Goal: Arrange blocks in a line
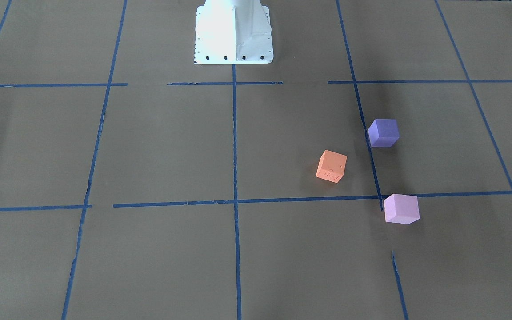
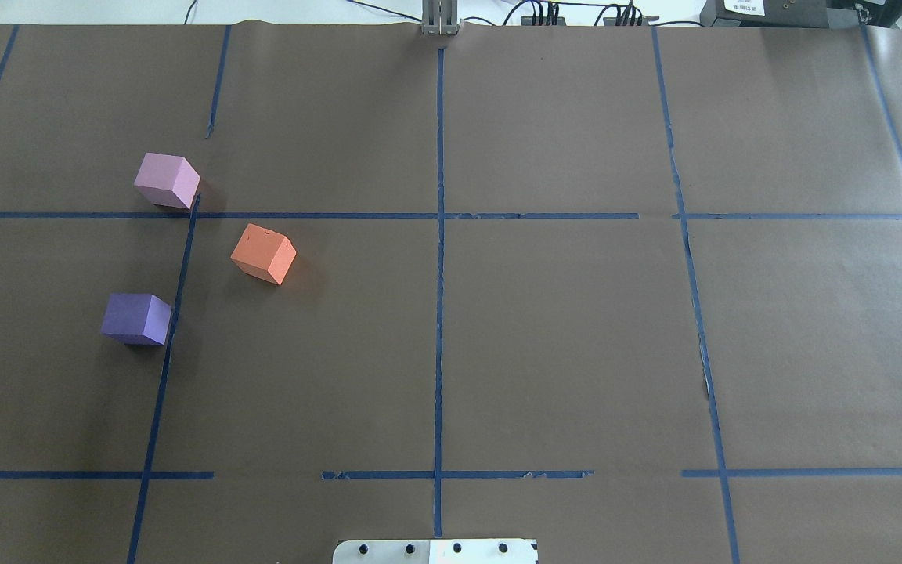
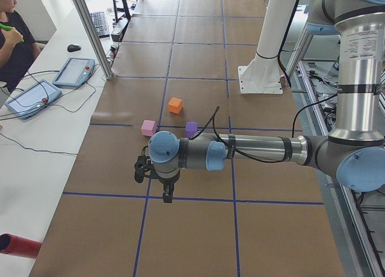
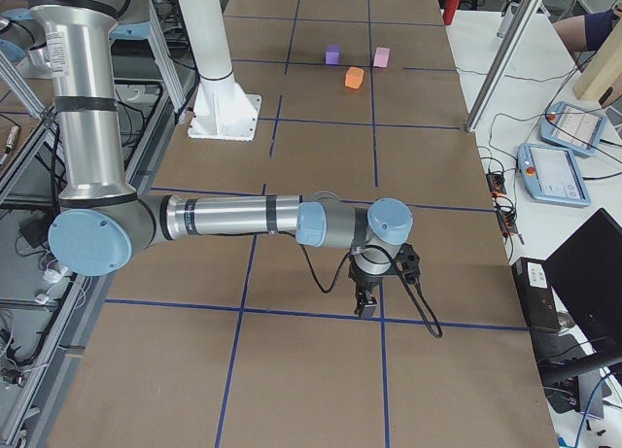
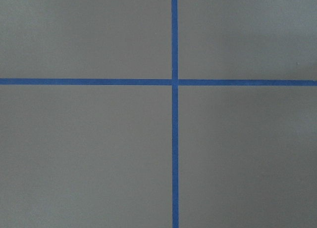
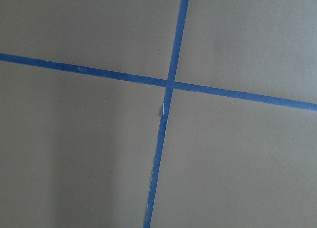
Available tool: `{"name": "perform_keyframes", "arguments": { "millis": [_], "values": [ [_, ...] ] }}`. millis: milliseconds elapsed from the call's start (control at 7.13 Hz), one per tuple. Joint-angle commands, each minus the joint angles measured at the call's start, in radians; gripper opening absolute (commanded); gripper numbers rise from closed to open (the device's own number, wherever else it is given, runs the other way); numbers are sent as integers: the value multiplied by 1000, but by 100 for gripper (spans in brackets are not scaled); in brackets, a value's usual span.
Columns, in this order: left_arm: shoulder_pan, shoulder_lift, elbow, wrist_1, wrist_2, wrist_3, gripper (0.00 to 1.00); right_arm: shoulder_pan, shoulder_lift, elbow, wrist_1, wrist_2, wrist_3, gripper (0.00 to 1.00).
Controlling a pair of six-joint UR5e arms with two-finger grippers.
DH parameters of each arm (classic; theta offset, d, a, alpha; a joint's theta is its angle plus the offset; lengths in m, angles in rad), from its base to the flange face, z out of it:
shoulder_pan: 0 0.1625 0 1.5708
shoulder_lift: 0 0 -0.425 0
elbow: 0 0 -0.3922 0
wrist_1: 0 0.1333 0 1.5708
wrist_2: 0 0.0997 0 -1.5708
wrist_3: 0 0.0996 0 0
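Nothing is lined up yet: the orange block (image 2: 263,253), violet block (image 2: 136,319) and pink block (image 2: 167,180) form a loose triangle on the table (image 2: 576,352), while the left tool (image 3: 166,194) and right tool (image 4: 367,304) hang well away, open or closed I cannot tell.

Orange block (image 2: 263,253), violet-blue block (image 2: 136,318), pink-lilac block (image 2: 167,180); brown paper (image 2: 561,345) crossed by blue tape grid (image 2: 439,313).

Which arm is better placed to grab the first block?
Left. The orange block, violet-blue block and pink block all sit on the robot's left half of the table, near the left hand; the right hand hangs over the opposite end.
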Motion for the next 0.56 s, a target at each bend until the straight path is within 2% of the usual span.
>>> {"name": "perform_keyframes", "arguments": {
  "millis": [0,421],
  "values": [
    [2,1,-27,-3,3,-75,100,0,0,0,0,0,0,100],
    [43,0,-32,-4,5,-67,100,0,0,0,0,0,0,100]
  ]
}}
